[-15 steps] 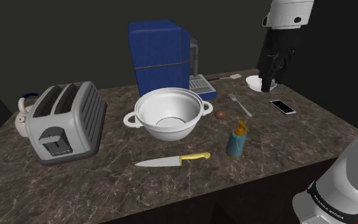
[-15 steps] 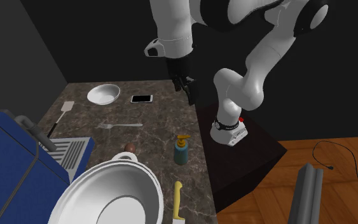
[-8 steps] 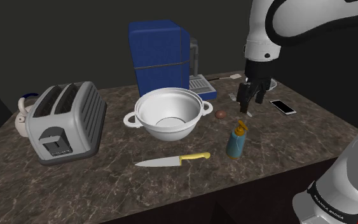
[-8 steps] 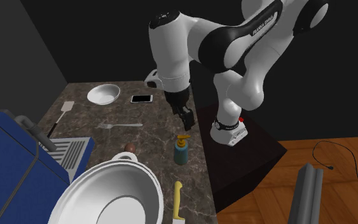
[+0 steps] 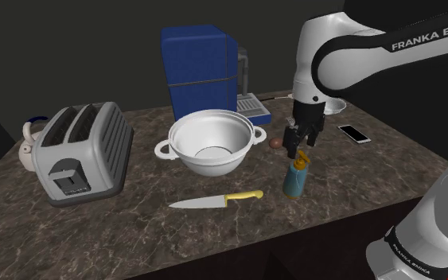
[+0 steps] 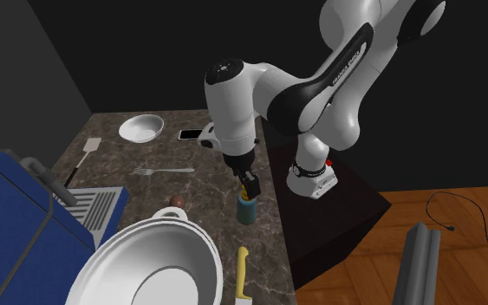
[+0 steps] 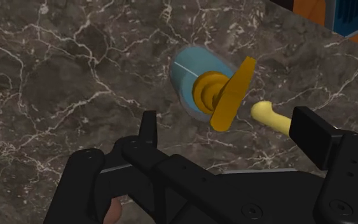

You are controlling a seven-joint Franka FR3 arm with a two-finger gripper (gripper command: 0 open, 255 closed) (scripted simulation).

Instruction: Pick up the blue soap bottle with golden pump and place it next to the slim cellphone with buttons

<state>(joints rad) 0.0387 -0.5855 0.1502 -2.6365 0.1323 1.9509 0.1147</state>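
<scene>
Above veined counter [image 5: 150, 215], jaws spread just over golden pump [image 5: 301, 161] of blue soap bottle [image 5: 295, 183].

Your white Franka arm [image 5: 337, 60] arches in from two o'clock in the shoulder view, wrist turned straight down. Your all-black gripper [image 5: 299, 147] points toward six o'clock, its fingers [image 7: 311, 130] standing well apart.
</scene>
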